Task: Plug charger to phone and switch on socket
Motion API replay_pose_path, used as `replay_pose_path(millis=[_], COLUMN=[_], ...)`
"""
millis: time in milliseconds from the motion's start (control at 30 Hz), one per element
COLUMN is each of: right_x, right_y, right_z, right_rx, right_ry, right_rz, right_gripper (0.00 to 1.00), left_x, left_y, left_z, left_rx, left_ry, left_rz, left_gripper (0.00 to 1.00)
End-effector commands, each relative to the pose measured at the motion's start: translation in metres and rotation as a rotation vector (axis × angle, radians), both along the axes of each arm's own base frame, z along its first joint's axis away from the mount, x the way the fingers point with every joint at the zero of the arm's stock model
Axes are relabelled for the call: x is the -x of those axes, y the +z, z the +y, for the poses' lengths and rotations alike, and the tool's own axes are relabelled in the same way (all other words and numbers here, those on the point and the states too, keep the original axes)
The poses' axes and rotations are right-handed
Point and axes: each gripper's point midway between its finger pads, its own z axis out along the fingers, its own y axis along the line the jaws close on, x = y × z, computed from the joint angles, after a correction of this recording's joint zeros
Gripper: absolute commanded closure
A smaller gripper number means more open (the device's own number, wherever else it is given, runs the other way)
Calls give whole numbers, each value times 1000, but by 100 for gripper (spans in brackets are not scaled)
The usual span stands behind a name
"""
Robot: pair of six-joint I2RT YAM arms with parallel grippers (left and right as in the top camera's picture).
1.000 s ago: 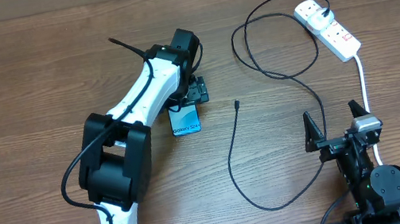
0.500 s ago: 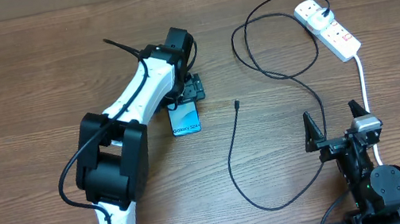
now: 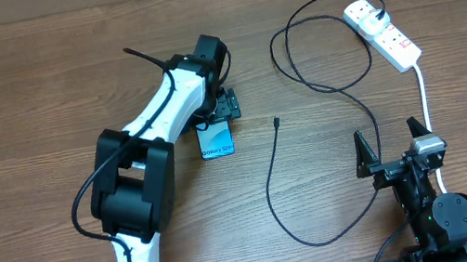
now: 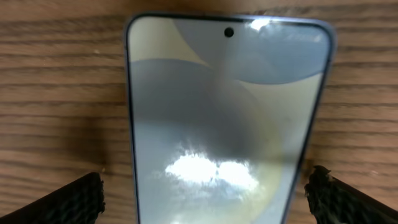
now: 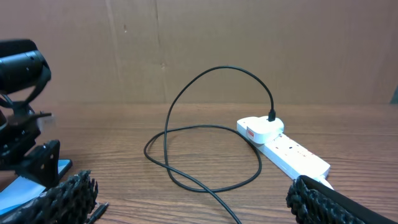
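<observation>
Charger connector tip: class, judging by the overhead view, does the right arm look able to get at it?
Probably yes. The connector tip lies uncovered on the bare table. Only the charger's own cable lies between it and the open right gripper.

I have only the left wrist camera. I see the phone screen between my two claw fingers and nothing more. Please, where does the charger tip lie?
Observer: In the overhead view, the connector tip lies on the table to the right of the phone, clearly apart from it.
Operator: Is the other end in the socket?
Observer: Yes. The right wrist view shows the charger's plug seated at one end of the socket.
Operator: And is the right claw busy?
Observer: No. The right claw is open and holds nothing, on the near side of the table, away from the connector tip.
</observation>
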Motion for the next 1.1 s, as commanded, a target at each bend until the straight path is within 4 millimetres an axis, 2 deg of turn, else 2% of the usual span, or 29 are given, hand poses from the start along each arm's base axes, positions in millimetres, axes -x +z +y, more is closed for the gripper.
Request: replay_pose_path(millis=[0,167,733,1067], right_x=[0,0,0,0], right_y=[-1,-1,-1,-1], right_z=[1,1,1,1], right_rx=[-2,-2,-2,-2], right_ry=[3,3,3,3], right_rz=[-5,-5,-5,-5], right_gripper=[0,0,0,0], left_x=[9,11,12,26], left_y=[-22,-30,-31,-46], left_z=[-5,-5,0,11], left_rx=[2,-3,-12,12], left_ry=[-57,-61,-75,-65], left_rz=[57,75,85,142], left_gripper=[0,0,0,0])
